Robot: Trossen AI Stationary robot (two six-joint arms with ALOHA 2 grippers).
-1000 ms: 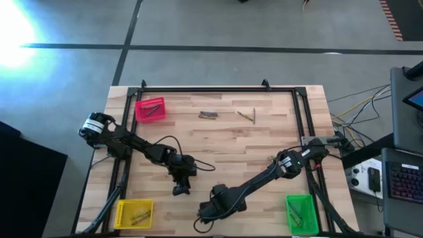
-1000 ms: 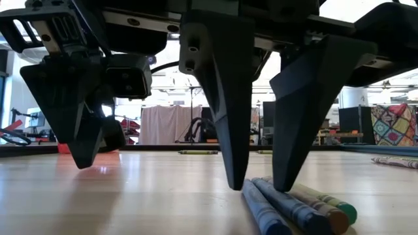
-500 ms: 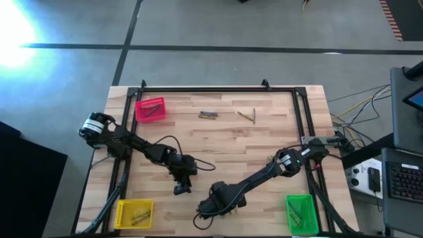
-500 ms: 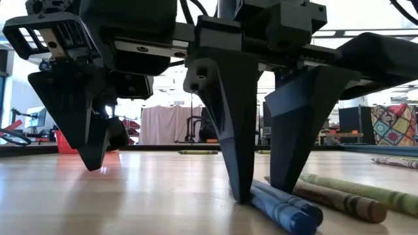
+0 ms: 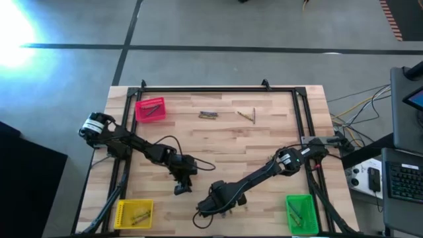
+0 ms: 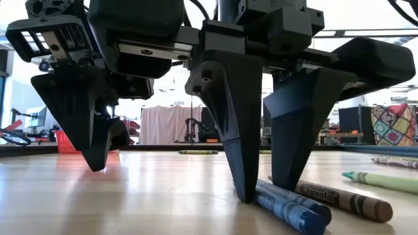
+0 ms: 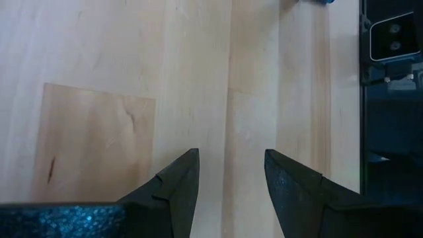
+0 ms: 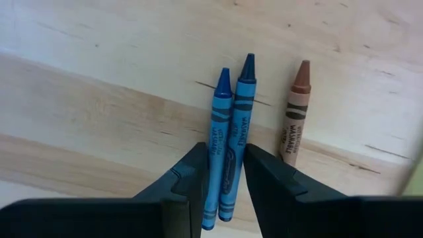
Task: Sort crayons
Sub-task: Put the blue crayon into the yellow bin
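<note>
Two blue crayons (image 8: 228, 145) lie side by side on the wooden table, and my right gripper (image 8: 225, 151) stands over them near the table's front edge (image 5: 215, 203), shut on the pair. A brown crayon (image 8: 294, 112) lies just beside them, and a green one (image 6: 385, 179) lies a little farther off. My left gripper (image 5: 182, 190) hovers open over bare wood to the left of the right one (image 7: 231, 158). More crayons (image 5: 208, 114) lie near the far edge. My right gripper pinches the two blue crayons together between its two fingers, one finger (image 8: 195, 175) on each outer side of the pair, on the wrapped part (image 8: 225, 168) behind the points. The fingers come from above, pointing down. Both crayons lie flat on the table (image 6: 287, 207).
A red bin (image 5: 150, 110) stands at the far left, a yellow bin (image 5: 134, 213) at the near left and a green bin (image 5: 299, 213) at the near right, each with crayons inside. Other loose crayons lie at the far middle. A black frame (image 5: 218, 90) borders the table.
My right gripper has sunk a little and rolled about its own line. The blue crayons between its fingers have turned on the table with it. The brown and green crayons, which lay against them, now lie apart from them.
</note>
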